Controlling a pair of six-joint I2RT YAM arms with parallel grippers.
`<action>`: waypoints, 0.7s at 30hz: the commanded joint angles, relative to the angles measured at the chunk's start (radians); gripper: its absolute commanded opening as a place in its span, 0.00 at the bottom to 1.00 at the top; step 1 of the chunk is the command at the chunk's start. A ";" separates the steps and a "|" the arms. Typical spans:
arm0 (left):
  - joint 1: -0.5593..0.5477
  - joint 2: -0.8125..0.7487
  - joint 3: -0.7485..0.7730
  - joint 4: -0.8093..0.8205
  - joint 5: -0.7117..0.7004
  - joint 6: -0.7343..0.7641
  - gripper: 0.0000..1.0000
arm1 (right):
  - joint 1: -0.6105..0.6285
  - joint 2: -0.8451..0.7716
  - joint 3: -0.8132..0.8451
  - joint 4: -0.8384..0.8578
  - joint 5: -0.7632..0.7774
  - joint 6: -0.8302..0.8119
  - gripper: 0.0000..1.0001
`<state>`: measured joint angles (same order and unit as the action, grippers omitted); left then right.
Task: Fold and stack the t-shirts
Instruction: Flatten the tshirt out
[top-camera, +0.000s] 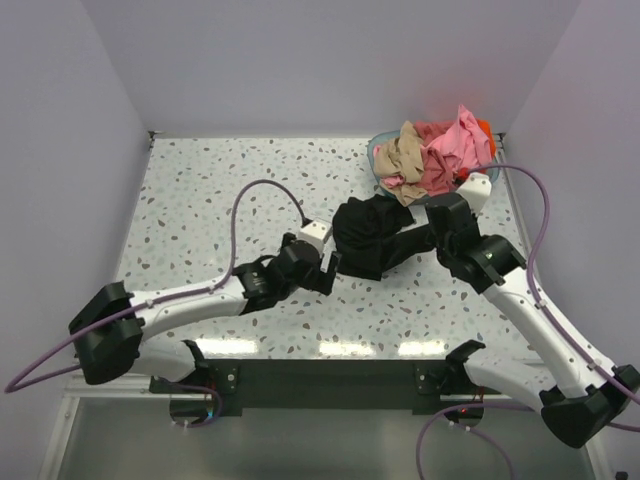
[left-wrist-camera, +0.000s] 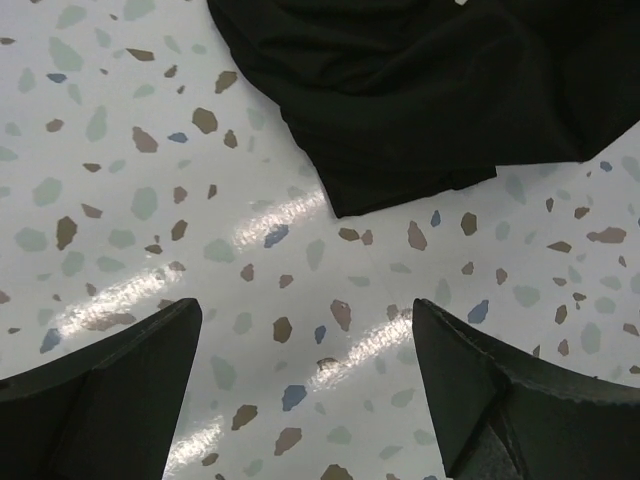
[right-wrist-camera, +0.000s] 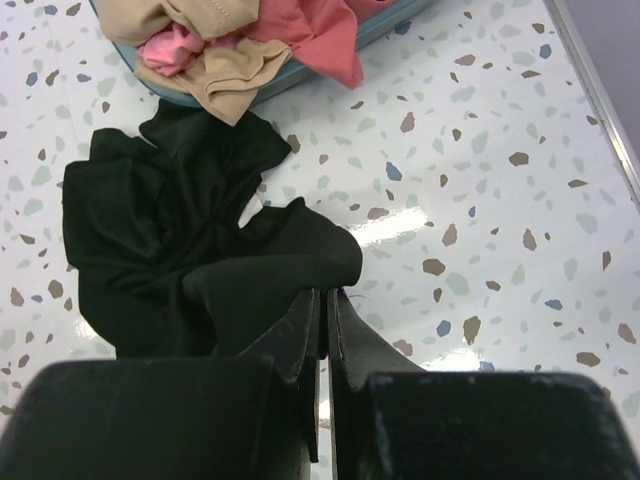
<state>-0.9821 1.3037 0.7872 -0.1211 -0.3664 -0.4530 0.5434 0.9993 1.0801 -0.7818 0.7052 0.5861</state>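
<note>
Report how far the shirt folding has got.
Done: black t-shirt out of the basket, crumpled on the table. In hand: right tool pinches it; left tool open near its corner. Left: all folding; pink shirt, tan shirt and red shirt lie in the basket.

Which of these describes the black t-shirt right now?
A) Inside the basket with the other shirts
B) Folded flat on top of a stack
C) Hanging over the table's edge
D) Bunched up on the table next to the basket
D: the black t-shirt lies crumpled on the speckled table, just outside the basket that holds the other shirts.
</note>
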 joint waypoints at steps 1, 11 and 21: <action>-0.062 0.118 0.040 0.106 -0.031 0.022 0.91 | -0.016 0.009 0.001 0.039 -0.029 -0.017 0.00; -0.092 0.313 0.121 0.202 -0.155 0.036 0.80 | -0.026 -0.019 -0.008 0.053 -0.088 -0.011 0.00; -0.082 0.459 0.172 0.254 -0.198 0.054 0.65 | -0.028 -0.054 0.001 0.033 -0.099 -0.011 0.00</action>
<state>-1.0733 1.7397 0.9260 0.0662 -0.5228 -0.4198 0.5220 0.9714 1.0744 -0.7635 0.6071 0.5819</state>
